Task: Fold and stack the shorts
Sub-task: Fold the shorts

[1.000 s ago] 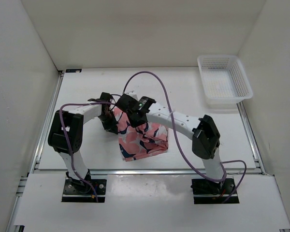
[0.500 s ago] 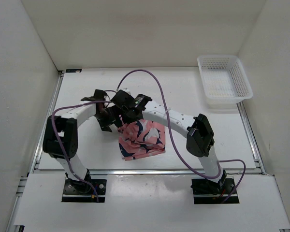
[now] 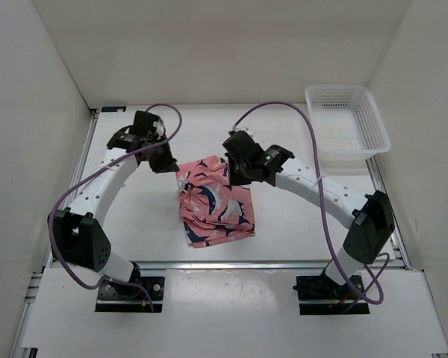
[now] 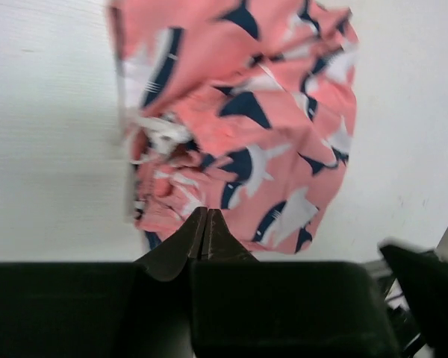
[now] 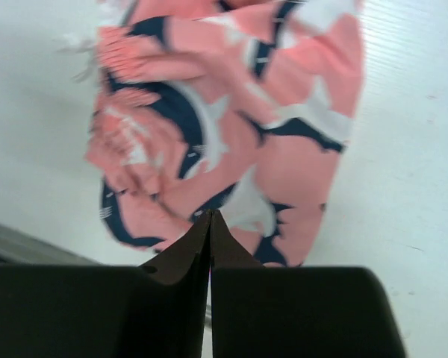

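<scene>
The shorts (image 3: 215, 203), salmon-pink with navy and white shark shapes, lie in a loosely folded, rumpled bundle on the white table's middle. My left gripper (image 3: 166, 162) hangs just off their back-left corner, shut with nothing in it. The right gripper (image 3: 233, 176) is at their back-right corner, also shut and empty. In the left wrist view the closed fingertips (image 4: 205, 214) meet over the near edge of the shorts (image 4: 239, 112). The right wrist view shows its gripper (image 5: 210, 216) pressed together above the shorts (image 5: 231, 127).
A white mesh basket (image 3: 347, 127) stands at the back right corner of the table. White walls enclose the table on three sides. Purple cables arc over both arms. Part of the right arm (image 4: 425, 291) shows at the lower right of the left wrist view.
Both grippers opened, let go of the shorts and shut again. The arms swung out and back, left to the back left, right to the back right. The shorts settled into a bundle.
</scene>
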Motion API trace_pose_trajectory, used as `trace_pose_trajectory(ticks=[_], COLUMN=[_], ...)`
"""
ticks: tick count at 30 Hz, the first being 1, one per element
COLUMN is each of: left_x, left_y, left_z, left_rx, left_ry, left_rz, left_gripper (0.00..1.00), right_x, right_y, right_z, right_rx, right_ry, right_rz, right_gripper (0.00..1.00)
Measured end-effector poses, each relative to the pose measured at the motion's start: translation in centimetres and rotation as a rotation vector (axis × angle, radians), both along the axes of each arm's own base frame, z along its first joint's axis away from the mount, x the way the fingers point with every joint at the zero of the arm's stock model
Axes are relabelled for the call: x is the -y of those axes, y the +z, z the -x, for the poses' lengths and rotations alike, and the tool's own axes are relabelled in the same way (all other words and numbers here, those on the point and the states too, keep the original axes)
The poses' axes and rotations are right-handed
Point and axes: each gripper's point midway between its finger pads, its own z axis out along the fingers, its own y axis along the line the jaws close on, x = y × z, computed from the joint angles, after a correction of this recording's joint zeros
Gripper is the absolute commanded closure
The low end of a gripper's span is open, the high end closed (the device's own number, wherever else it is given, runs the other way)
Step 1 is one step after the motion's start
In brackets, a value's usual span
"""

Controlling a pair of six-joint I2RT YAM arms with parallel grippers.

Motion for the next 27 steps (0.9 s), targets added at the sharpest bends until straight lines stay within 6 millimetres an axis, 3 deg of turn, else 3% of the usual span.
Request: trace_pose_trajectory(ticks=[3,6,10,14,16,17,18,21,22,23,24,25,27], left_x=[3.4,5.3,5.3,4.2,4.0,4.0,4.0,4.0,4.1,4.2,4.2,4.1,3.9], left_y=[-0.6,-3.3,-9.7,-14.8,-15.2,-14.9,-14.3,-11.5,-10.2,-8.9,-7.0,-5.1,-1.2], left_z=[0.4,-0.4,-2.4,-2.3,-2.2,-2.3,-2.7,-4.1,-4.7,-5.0,-5.4,-5.5,-5.5], left_rx=[-0.022,-0.093,-0.225,-0.346,-0.362,-0.355,-0.341,-0.270,-0.235,-0.204,-0.160,-0.121,-0.032], left_ry=[-0.092,-0.134,-0.121,-0.107,-0.106,-0.110,-0.114,-0.129,-0.137,-0.142,-0.146,-0.147,-0.148], left_rz=[-0.005,-0.030,-0.101,-0.158,-0.163,-0.164,-0.167,-0.176,-0.174,-0.172,-0.167,-0.163,-0.152], left_gripper=[0.90,0.90,0.90,0.90,0.90,0.89,0.86,0.58,0.45,0.19,0.09,0.03,0.01], right_x=[1.9,1.6,1.0,1.4,1.5,1.5,1.4,1.4,1.6,2.0,2.4,3.1,5.2], right_y=[-2.3,-5.5,-10.9,-15.7,-16.4,-16.2,-15.6,-12.5,-10.7,-8.7,-6.2,-3.6,1.6], right_z=[-1.8,-2.8,-3.3,-3.6,-3.5,-3.6,-3.9,-4.5,-4.7,-4.9,-5.0,-5.2,-5.0], right_rx=[-0.050,-0.105,-0.202,-0.290,-0.312,-0.312,-0.299,-0.234,-0.197,-0.153,-0.100,-0.042,0.070], right_ry=[-0.062,-0.066,-0.058,-0.068,-0.068,-0.070,-0.068,-0.065,-0.071,-0.078,-0.089,-0.105,-0.154], right_rz=[0.020,0.056,0.114,0.165,0.168,0.163,0.156,0.124,0.109,0.095,0.071,0.042,-0.015], right_gripper=[1.00,1.00,1.00,0.98,0.73,0.60,0.28,0.03,0.00,0.00,0.00,0.00,0.00])
